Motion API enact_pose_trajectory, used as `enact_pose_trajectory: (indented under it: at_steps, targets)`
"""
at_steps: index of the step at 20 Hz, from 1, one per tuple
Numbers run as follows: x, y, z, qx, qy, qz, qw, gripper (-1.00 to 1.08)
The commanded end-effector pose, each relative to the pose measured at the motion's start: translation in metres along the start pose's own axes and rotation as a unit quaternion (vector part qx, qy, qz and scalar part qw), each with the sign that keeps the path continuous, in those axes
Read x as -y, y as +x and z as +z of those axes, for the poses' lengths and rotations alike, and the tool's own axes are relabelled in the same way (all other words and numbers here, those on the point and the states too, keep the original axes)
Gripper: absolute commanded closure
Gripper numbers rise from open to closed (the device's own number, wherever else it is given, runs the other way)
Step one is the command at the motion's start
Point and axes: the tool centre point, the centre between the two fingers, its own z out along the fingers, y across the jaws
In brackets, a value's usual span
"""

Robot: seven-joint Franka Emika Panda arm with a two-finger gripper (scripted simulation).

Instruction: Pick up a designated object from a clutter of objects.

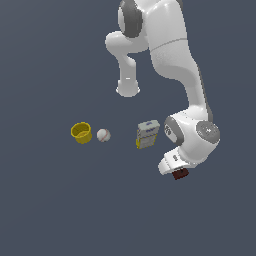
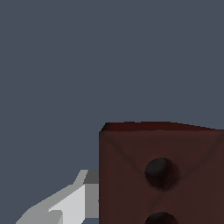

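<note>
The claw [image 1: 176, 170] sits at the low end of the white arm [image 1: 175, 55], on the exterior view's right, and its fingers are hidden there under the wrist housing. In the wrist view only one light grey finger [image 2: 65, 203] shows, lying against the side of the dark red-brown block [image 2: 131, 175]; the other side is cut off by the frame, so I cannot tell whether the claw is clamped on the block or merely beside it.

The block is a dull red-brown with a flat face crossed by faint diagonal creases, and two small dark round holes, one above the other, the lower one cut by the picture's edge. In the exterior view just a small dark corner of it [image 1: 180, 173] peeks out beneath the claw.

The surface [image 1: 60, 210] is a plain slate blue-grey, unmarked, filling both pictures with no wall or edge visible. On it, towards the exterior view's left, stand the white-and-yellow box [image 1: 147, 134] near the arm, then the white baseball [image 1: 103, 135], then the yellow cup [image 1: 81, 132] just beside the ball. The box's printing is too small to read.
</note>
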Motion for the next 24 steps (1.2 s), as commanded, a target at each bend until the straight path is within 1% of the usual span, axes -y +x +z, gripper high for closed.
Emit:
enact_pose_trajectory:
  at_steps: [1, 7, 12, 16, 24]
  targets:
    - [-0.003, 0.000, -0.005, -0.001, 0.000, 0.000, 1.0000, 1.08]
    - [-0.018, -0.007, -0.025, -0.001, 0.000, 0.000, 1.0000, 1.08]
    - [-0.039, -0.018, -0.055, -0.001, 0.000, 0.000, 1.0000, 1.08]
    - [-0.063, -0.029, -0.089, -0.001, 0.000, 0.000, 1.0000, 1.08]
    - [-0.119, -0.055, -0.170, -0.001, 0.000, 0.000, 1.0000, 1.08]
